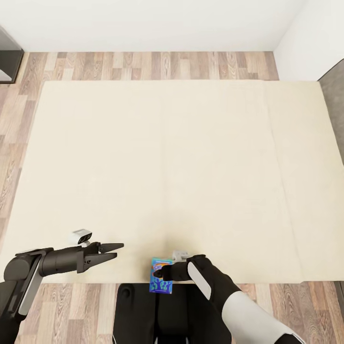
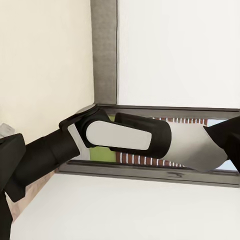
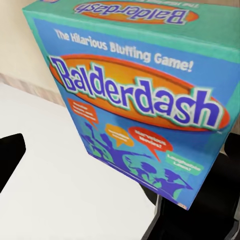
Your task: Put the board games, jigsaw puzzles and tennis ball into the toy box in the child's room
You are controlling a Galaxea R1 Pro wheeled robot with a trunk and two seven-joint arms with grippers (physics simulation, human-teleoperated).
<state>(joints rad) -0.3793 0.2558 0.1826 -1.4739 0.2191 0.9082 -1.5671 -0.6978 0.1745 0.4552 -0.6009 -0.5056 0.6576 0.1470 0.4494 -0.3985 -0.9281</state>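
The bed (image 1: 172, 162) is a wide cream mattress spread out before me, with one seam running down its right part. A small blue board game (image 1: 160, 283) is held up at the bed's near edge, just in front of my trunk. My right gripper (image 1: 163, 273) is shut on it. The right wrist view has the box (image 3: 145, 100) up close, teal and blue, titled "Balderdash", with dark fingers (image 3: 10, 155) on either side of it. My left gripper (image 1: 113, 251) hovers over the near left part of the bed, slightly open and holding nothing.
Wood plank floor (image 1: 143, 67) surrounds the bed, with white wall beyond. A dark piece of furniture (image 1: 8, 59) stands at the far left corner and a grey strip (image 1: 334, 95) runs along the right. My dark base (image 1: 143, 310) is against the bed's near edge.
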